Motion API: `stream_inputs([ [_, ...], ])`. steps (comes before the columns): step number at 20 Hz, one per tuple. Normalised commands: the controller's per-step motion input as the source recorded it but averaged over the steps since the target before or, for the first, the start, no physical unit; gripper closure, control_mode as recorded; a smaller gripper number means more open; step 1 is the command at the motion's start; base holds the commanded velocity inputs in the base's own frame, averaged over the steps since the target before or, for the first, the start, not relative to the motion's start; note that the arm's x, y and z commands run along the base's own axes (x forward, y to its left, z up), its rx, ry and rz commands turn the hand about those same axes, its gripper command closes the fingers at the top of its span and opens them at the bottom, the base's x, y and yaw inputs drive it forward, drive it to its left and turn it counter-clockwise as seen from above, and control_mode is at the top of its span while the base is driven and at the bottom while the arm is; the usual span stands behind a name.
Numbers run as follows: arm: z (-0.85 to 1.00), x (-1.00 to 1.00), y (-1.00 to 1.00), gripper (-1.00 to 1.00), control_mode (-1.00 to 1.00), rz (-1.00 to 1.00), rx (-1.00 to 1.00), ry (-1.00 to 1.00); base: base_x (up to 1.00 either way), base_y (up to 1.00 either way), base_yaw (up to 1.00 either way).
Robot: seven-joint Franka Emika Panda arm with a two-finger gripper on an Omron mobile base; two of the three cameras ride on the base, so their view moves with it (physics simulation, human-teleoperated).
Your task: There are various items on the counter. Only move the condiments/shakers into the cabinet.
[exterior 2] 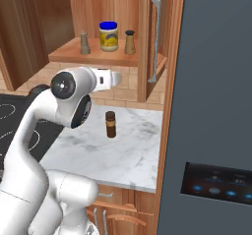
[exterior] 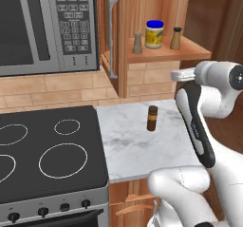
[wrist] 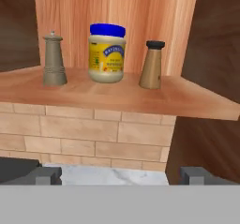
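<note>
Claw (wrist: 121,175) gapes wide and empty, well short of the shelf edge (wrist: 117,107) bearing three condiments.

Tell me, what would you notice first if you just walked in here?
Probably the bright yellow jar with its blue lid, standing on the wooden cabinet shelf between a beige shaker and a tan shaker with a dark top. Next, the lone dark brown cylinder on the marbled counter, beside the black stovetop.

Yellow jar (wrist: 107,59) (blue lid), wooden cabinet shelf
</note>
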Motion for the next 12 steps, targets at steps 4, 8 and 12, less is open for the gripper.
stream_inputs([
  [4, -0.2, -0.68, 0.25, -1.0, -1.0, 0.0, 0.0, -0.03, 0.0, 0.0, 0.0],
  [8, 0.0, 0.0, 0.0, -1.0, -1.0, 0.0, 0.0, 0.01, 0.0, 0.0, 0.0],
  [12, 0.0, 0.0, 0.0, -1.0, -1.0, 0.0, 0.0, 0.0, 0.0, 0.0, 0.0],
])
